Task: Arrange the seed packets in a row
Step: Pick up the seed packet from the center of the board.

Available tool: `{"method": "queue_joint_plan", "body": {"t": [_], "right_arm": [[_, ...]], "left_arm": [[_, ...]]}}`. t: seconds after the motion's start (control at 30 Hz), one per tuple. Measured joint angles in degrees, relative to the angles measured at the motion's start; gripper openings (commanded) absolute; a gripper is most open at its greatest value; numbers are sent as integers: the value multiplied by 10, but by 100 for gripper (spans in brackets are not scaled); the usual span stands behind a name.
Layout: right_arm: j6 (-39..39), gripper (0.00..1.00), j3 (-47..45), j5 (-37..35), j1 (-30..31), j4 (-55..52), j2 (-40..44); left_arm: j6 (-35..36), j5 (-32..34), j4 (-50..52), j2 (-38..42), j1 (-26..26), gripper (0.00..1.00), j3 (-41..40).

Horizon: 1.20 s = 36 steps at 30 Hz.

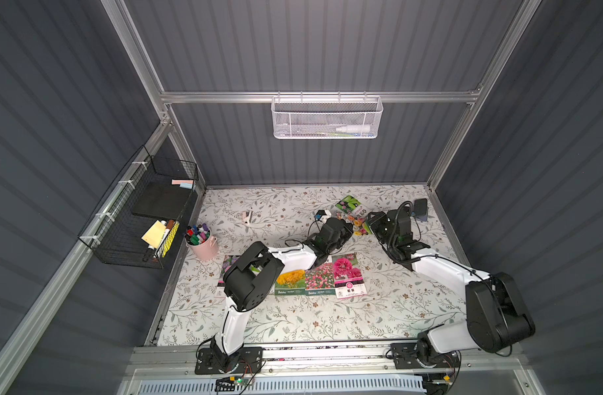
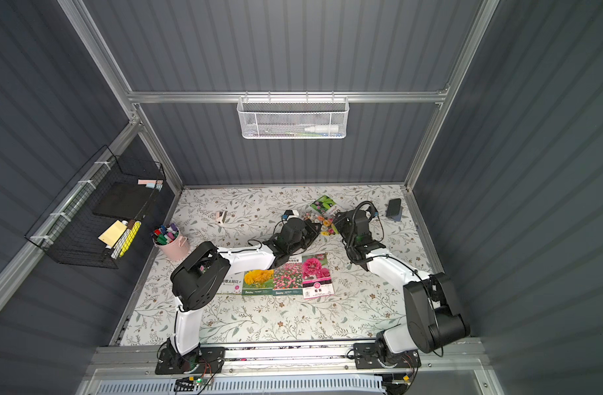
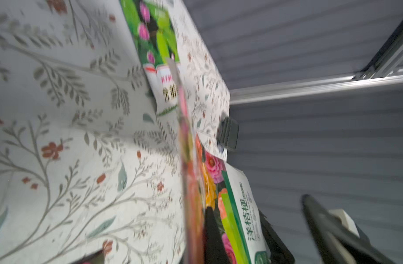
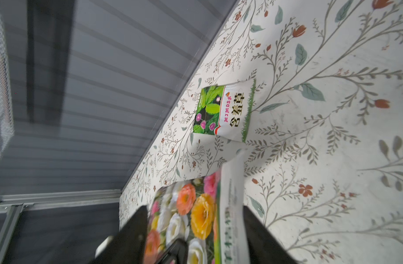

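A mixed-flower seed packet [image 1: 357, 223] [image 2: 326, 224] stands tilted up at the back of the table between both grippers. My left gripper [image 1: 348, 227] [image 3: 202, 240] is shut on one end of it. A black finger [image 3: 213, 233] presses on its printed face [image 3: 238, 205]. My right gripper [image 1: 370, 220] [image 4: 196, 237] is open, its fingers [image 4: 132, 235] standing either side of the packet [image 4: 196, 214]. A green-leaved packet [image 1: 350, 204] [image 4: 223, 112] lies flat behind. Yellow [image 1: 290, 282], pink [image 1: 319, 278] and magenta [image 1: 347, 275] packets lie side by side mid-table. A purple one [image 1: 226, 270] is partly hidden under my left arm.
A pink bucket of markers [image 1: 202, 244] stands at the left edge. A dark slab [image 1: 420, 207] lies in the back right corner. Two small objects [image 1: 322, 215] [image 1: 247, 216] sit behind the left arm. Wire baskets hang on the left wall [image 1: 139, 219] and back wall [image 1: 327, 118].
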<state>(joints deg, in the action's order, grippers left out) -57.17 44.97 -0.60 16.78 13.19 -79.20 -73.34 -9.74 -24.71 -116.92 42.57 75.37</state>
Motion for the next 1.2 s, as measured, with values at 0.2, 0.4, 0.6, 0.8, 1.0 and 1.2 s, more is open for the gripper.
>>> {"method": "queue_joint_plan", "body": {"t": [0.2,0.4,0.6,0.8,1.0,1.2], "right_arm": [[87,78,5,189,-135,-110,88],[134,77,9,382,-161,-180,72],[77,59,-53,514,-167,-106,36],[23,7,-90,582,-172,-31,50],[59,0,-87,572,-183,-90,114],[187,0,-29,404,-187,-279,143]], "left_arm": [[38,-276,67,15,-70,0,48],[47,-438,61,21,-57,0,45],[-29,-509,-19,-16,-49,0,54],[-28,-545,-9,-19,-53,4,55],[79,-557,141,-14,-56,99,54],[226,-543,379,26,-66,99,52]]}}
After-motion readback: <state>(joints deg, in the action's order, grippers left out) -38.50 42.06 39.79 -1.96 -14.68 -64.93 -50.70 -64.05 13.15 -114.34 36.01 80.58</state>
